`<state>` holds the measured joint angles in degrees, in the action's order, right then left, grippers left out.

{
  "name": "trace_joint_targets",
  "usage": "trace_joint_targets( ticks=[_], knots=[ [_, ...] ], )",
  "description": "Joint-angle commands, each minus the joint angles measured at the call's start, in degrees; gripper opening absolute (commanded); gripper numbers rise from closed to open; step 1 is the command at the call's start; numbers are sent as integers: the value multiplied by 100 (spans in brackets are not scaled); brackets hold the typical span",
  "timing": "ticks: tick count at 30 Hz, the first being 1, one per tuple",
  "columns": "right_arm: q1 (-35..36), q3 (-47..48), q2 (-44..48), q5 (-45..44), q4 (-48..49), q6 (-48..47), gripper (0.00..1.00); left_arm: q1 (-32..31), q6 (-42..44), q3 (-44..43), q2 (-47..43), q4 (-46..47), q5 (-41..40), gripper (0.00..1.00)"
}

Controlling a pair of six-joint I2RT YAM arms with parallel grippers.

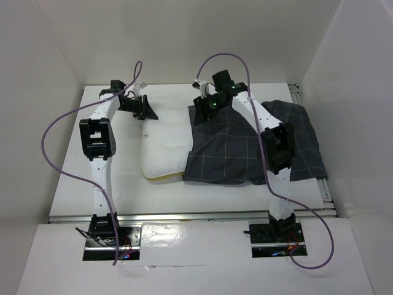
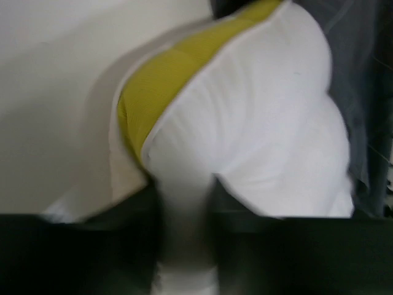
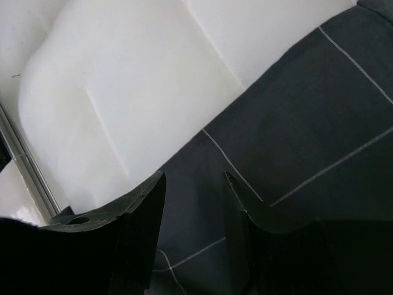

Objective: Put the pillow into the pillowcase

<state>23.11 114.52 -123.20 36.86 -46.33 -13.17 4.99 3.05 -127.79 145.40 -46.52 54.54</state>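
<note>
The white pillow [image 1: 163,144] lies mid-table with its yellow trim along the near edge. The dark grid-patterned pillowcase [image 1: 245,147] lies to its right and overlaps the pillow's right side. My left gripper [image 1: 144,109] is at the pillow's far left corner. In the left wrist view it [image 2: 184,203] is closing on a pinch of the white pillow [image 2: 264,123], which is raised and shows its yellow side. My right gripper [image 1: 206,104] is at the pillowcase's far left corner. In the right wrist view it [image 3: 194,178] stands partly open over the pillowcase [image 3: 295,123], beside the pillow [image 3: 123,86].
White walls enclose the table on the left, back and right. A metal rail [image 1: 202,215] runs along the near edge. Purple cables loop from both arms. The pillowcase's right end [image 1: 307,147] reaches the table's right edge.
</note>
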Motion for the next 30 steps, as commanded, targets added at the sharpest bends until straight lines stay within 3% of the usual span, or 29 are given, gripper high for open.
trace_joint_targets(
  ticks=[1,2,6,13,22,30],
  knots=[
    [44,404,-55,-161,-96,-72,49,-25,196,88,374,-454,399,14],
    [44,404,-108,-162,-96,-72,49,-25,126,35,375,-454,269,0],
    [44,457,-160,-354,-17,7,51,-25,214,130,270,-454,145,0],
    [-447,1177,-301,-540,387,920,61,-104,599,1501,-1530,951,-909,0],
    [-633,2188,-679,-136,669,1677,68,-885,1725,3512,-4060,2646,-2271,0],
    [-633,2005,-679,190,617,1555,70,-1764,2744,4736,-5503,3799,-3177,0]
  ],
)
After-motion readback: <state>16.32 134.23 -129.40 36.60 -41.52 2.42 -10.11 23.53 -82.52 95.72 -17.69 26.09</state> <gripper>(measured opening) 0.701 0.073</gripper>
